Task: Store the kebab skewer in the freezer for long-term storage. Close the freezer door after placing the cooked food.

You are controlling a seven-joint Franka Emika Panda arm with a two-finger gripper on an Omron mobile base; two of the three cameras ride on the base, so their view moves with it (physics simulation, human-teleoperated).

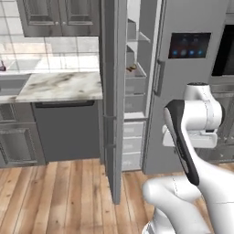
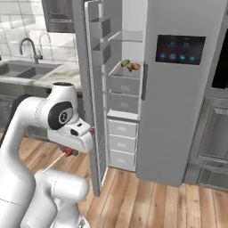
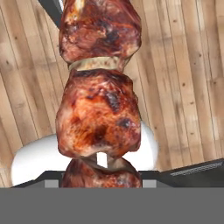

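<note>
Gripper closed on skewer [image 3: 98, 87], meat chunks over wood floor [image 3: 183, 78]. Freezer door [image 1: 112, 100] open; food, prob. veg [image 2: 130, 66], on shelf.

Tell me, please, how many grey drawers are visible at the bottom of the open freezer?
3, stacked at the bottom of the freezer: top drawer, middle drawer, bottom drawer. The freezer door may hide their left ends.

Food [image 2: 130, 66] on freezer [image 2: 124, 73] shelf
</note>
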